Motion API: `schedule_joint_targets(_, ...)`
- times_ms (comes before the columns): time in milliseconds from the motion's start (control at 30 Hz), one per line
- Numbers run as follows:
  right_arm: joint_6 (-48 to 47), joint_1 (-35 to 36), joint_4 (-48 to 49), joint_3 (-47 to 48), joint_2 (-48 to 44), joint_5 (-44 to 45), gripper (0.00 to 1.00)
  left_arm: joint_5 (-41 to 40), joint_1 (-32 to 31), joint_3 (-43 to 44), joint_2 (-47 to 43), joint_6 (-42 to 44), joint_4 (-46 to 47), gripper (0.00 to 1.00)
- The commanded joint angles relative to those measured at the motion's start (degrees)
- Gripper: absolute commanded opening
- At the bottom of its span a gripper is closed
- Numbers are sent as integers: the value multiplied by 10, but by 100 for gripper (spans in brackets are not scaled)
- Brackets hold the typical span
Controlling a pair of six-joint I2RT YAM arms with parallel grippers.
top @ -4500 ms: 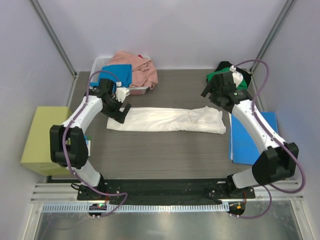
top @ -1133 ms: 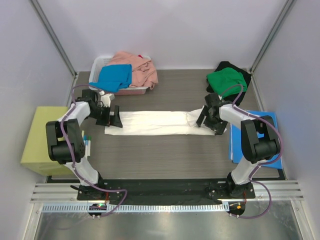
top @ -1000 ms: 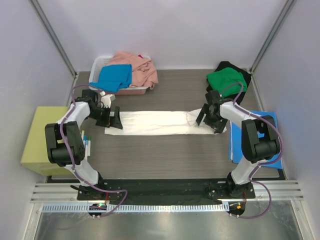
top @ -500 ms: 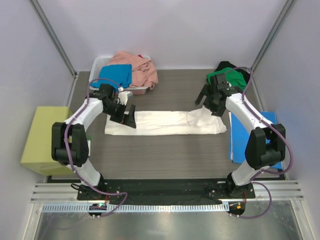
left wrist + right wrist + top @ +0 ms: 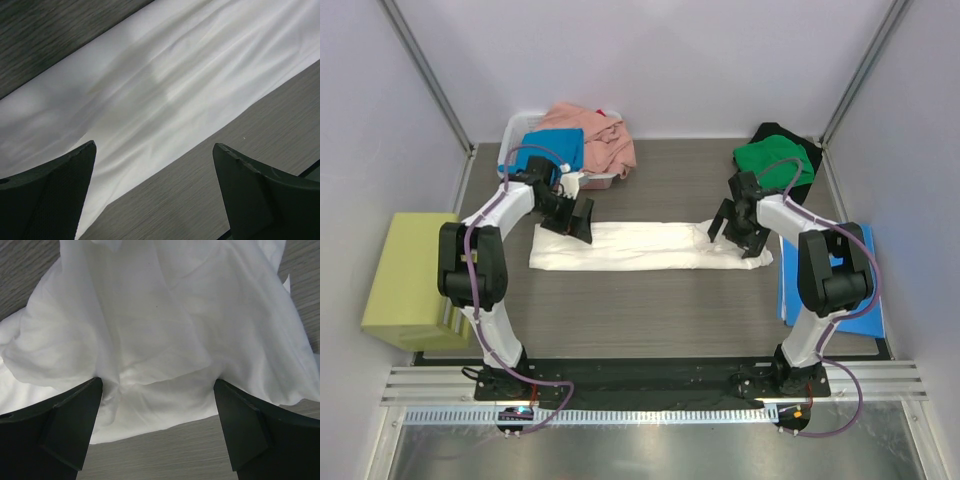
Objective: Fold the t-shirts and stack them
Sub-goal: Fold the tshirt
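Note:
A white t-shirt lies folded into a long strip across the middle of the table. My left gripper is open, low over the strip's left end, with white cloth between and beyond its fingers. My right gripper is open over the rumpled right end, its fingers pressing on the cloth. A green t-shirt lies on a black one at the back right. Salmon pink and bright blue t-shirts sit in the basket.
A white plastic basket stands at the back left. A flat blue folder lies at the right edge. A yellow-green box sits off the table's left side. Grey walls and metal posts enclose the back and sides.
The right gripper has dropped down onto the right end of the white strip. The left one shifted slightly to the right, the right one came forward onto the rumpled end.

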Motion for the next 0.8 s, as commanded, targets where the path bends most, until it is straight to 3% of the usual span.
schedule_joint_targets(0, -21, 0, 17, -13, 12, 26, 100, -14, 21, -16, 6, 14, 22, 100)
schedule_joint_targets(267, -27, 0, 10, -40, 11, 20, 100, -10, 37, -39, 4, 14, 34, 100)
schedule_joint_targets(767, -18, 0, -63, 36, -121, 30, 100, -26, 39, -61, -31, 17, 45, 100)
